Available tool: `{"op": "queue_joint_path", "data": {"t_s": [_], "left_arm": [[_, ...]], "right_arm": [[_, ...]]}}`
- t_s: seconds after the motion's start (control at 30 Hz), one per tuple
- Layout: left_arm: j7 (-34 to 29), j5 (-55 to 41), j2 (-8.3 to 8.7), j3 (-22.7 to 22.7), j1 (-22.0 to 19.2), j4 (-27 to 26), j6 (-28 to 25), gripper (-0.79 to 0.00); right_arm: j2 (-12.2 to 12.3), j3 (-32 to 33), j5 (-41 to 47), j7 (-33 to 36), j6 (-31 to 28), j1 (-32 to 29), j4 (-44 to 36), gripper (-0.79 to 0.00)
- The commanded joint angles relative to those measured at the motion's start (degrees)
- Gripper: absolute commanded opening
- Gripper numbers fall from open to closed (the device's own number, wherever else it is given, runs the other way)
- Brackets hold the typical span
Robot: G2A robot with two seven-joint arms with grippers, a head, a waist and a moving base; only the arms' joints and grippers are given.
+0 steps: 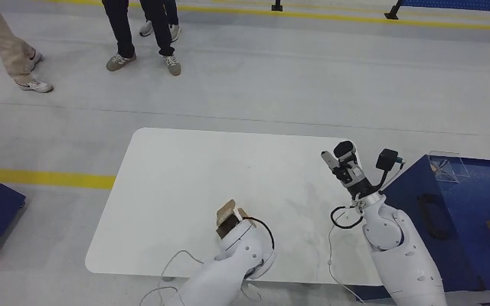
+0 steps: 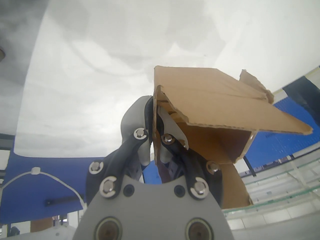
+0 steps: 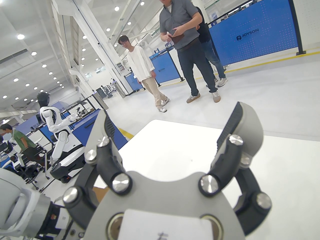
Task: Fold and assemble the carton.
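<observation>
A small brown cardboard carton (image 2: 212,106) is held just above the white table (image 1: 184,183) near its front edge. My left gripper (image 2: 154,128) is shut on one wall of the carton, with a flap sticking out to the side. From above, the carton (image 1: 227,217) peeks out past the left arm's wrist. My right gripper (image 1: 341,159) hovers over the table's right side, raised and pointing away from me. In its own view the right gripper (image 3: 172,123) is open with nothing between its fingers.
A blue surface (image 1: 448,222) with a clear plastic holder (image 1: 446,164) lies right of the table. People (image 3: 185,38) stand on the floor beyond the table's far edge. A yellow floor line (image 1: 53,180) runs to the left.
</observation>
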Motion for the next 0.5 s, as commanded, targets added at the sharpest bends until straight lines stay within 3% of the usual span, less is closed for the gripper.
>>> {"op": "queue_joint_path", "data": {"t_s": [0.0,0.1,0.17,0.2,0.23,0.37,0.47], "left_arm": [[0.2,-1.1,-0.7,0.3,-1.6,3.6,-0.7,-0.785],[0.2,-3.4,-1.72,0.5,-3.3,7.9,-0.8,-0.785],[-0.1,-3.7,-2.27,0.6,-4.6,10.4,-0.9,-0.665],[-0.6,-4.0,-2.51,0.7,-5.0,11.2,-0.8,-0.456],[-1.1,-4.0,-2.72,0.8,-5.4,11.7,-0.6,0.0],[-2.6,-2.9,-3.06,0.6,-5.7,9.4,0.8,0.0],[-3.4,0.4,-2.28,-1.3,-3.7,0.2,2.6,0.0]], "right_arm": [[0.0,0.0,0.0,0.0,0.0,0.0,0.0,0.0],[0.0,0.0,0.0,0.0,0.0,0.0,0.0,0.0],[0.0,0.0,0.0,0.0,0.0,0.0,0.0,0.0],[0.0,0.0,0.0,0.0,0.0,0.0,0.0,0.0],[0.0,0.0,0.0,0.0,0.0,0.0,0.0,0.0],[0.0,0.0,0.0,0.0,0.0,0.0,0.0,0.0],[0.0,0.0,0.0,0.0,0.0,0.0,0.0,0.0]]}}
